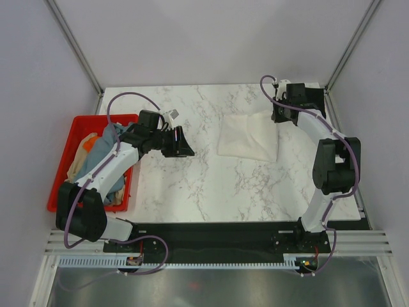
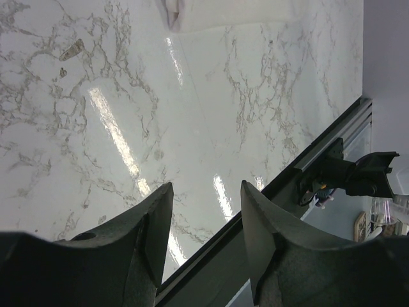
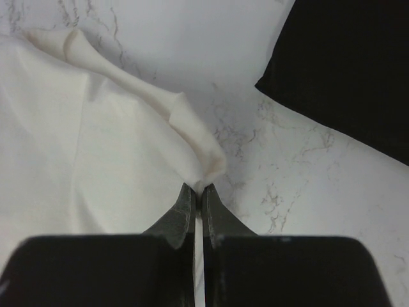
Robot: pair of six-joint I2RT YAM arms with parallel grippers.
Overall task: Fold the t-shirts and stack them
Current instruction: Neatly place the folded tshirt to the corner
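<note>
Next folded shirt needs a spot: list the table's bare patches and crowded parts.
Bare: marble between left gripper, cream shirt and arm bases; also the far-left strip behind the left gripper. Crowded: red crate at left; far right, where right gripper pinches the shirt.

White marble-pattern table (image 1: 192,185), grey veining, glossy glare streaks. Cream-white t-shirt (image 1: 249,137) lies folded right of centre, with one corner raised in a ridge. Black t-shirt (image 3: 345,64) lies flat near that corner, bare marble between them. Red crate (image 1: 96,119) at the left edge.
</note>
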